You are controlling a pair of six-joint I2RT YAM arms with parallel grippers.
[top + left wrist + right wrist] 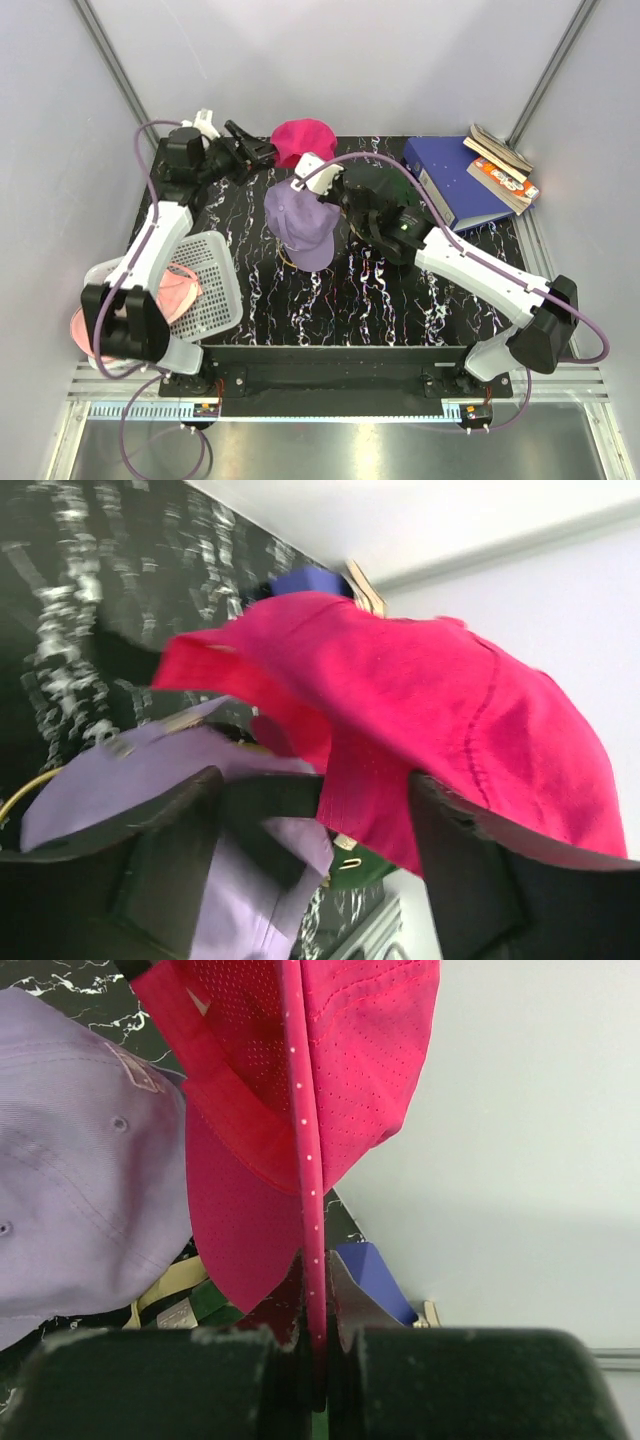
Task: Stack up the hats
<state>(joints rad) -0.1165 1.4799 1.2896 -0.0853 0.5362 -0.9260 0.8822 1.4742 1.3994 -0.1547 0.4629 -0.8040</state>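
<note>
Right now the soft magenta fabric baseball cap (305, 140) is over the far edge of the black marbled table (400, 290), just beyond the lavender fabric cap (298, 225). My right gripper (316, 1310) is clamped on its thin edge. My left gripper (315, 800) stands wide, with the cap's fabric between its fingers. I judge that so slim a pinch could slip and drop the cap short of the lavender one. Only the right wrist view shows the pinch; overhead it is hidden.

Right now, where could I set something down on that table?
Bare mat lies along the front edge, between the white basket and the right arm, nearer than the lavender cap. Crowded: the far middle around the magenta cap, and the blue binder corner.
</note>
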